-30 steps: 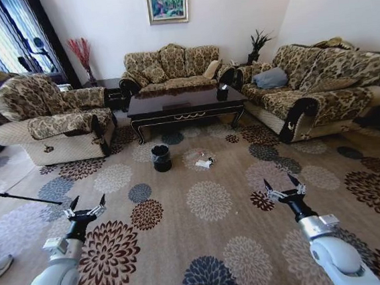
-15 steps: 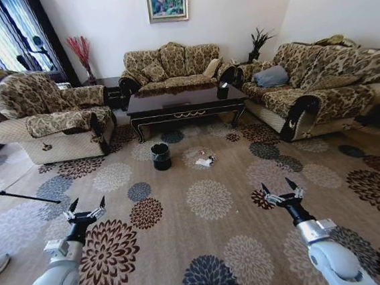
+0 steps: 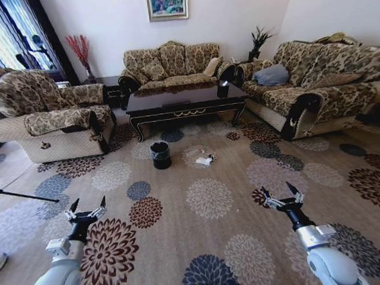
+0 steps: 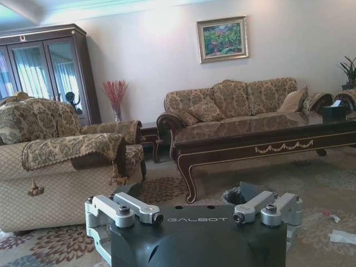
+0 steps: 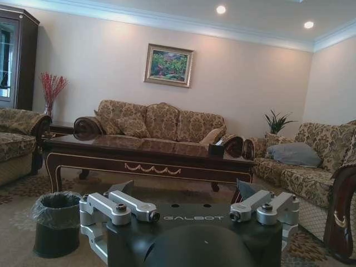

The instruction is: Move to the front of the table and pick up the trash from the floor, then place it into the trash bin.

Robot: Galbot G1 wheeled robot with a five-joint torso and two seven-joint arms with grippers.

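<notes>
Left gripper [image 3: 85, 211] and right gripper [image 3: 281, 195]: high over the carpet [image 3: 209, 201], jaws spread, empty. Bin [image 3: 161, 155] at 11 o'clock and trash [image 3: 204, 161] at 12, before the table [image 3: 185, 104].

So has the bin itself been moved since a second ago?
No. The bin keeps its spot on the carpet, just ahead of the table's left leg with the paper scrap beside it; the slight shift is the camera's.

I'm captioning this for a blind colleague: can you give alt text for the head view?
Two open grippers, left gripper and right gripper, hover over a beige flower-patterned carpet. Ahead, a small round black trash bin stands beside white crumpled paper litter, before a long dark-brown glossy coffee table ringed by patterned sofas.
</notes>
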